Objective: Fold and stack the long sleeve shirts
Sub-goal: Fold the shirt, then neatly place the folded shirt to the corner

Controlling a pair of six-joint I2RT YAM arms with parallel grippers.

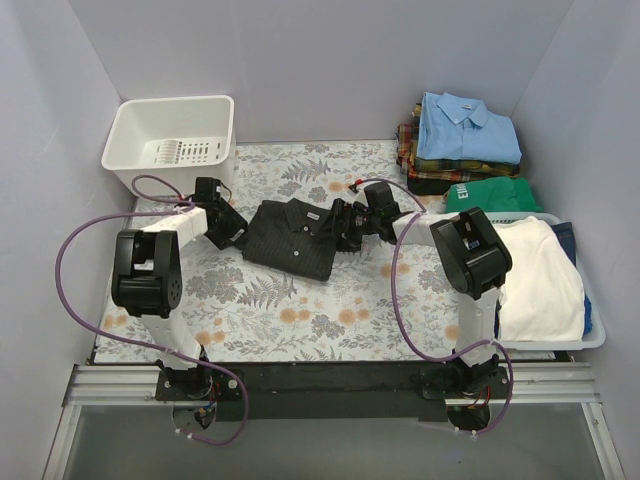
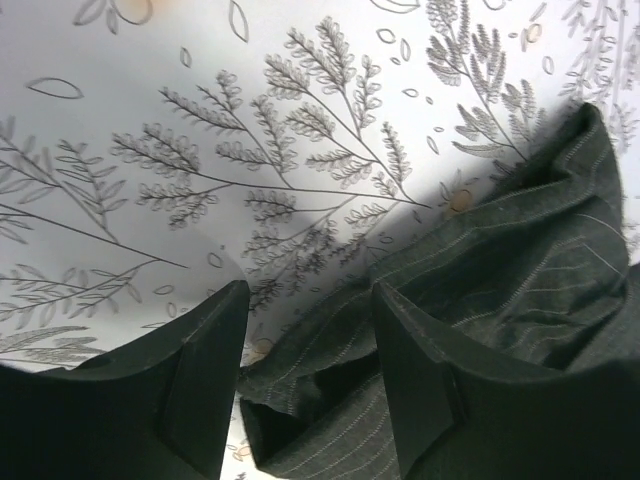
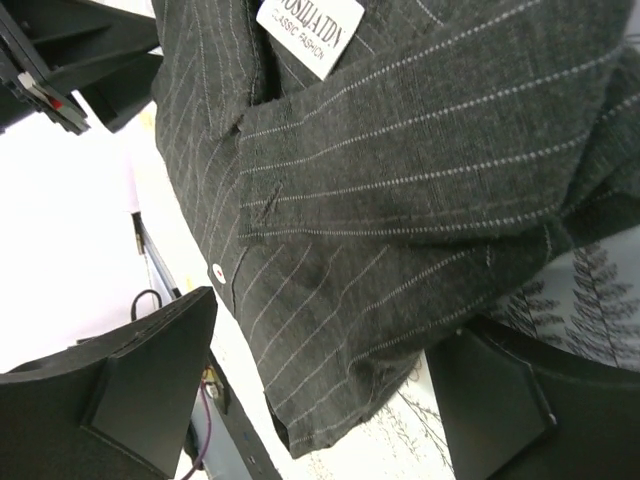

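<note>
The dark grey striped button-up shirt [image 1: 295, 238] lies folded in a small bundle in the middle of the flowery table [image 1: 300, 320]. Its collar and white name tag [image 3: 310, 30] face up. The left claw [image 2: 312, 320] is at the shirt's left edge. Its two fingers are spread apart, with a bit of cloth between them that is not squeezed. The right claw [image 3: 330, 335] is at the shirt's right edge, also spread wide over the cloth. So neither claw has hold of anything. Far off in the back right corner sits the pile of folded shirts, a light blue shirt [image 1: 468, 128] on top of a plaid shirt [image 1: 418, 160]. I think the dark shirt should go there next. If a claw pinches only the top layer, the fold could fall open when lifted. If one side goes up first, the bundle could sag and come undone.
</note>
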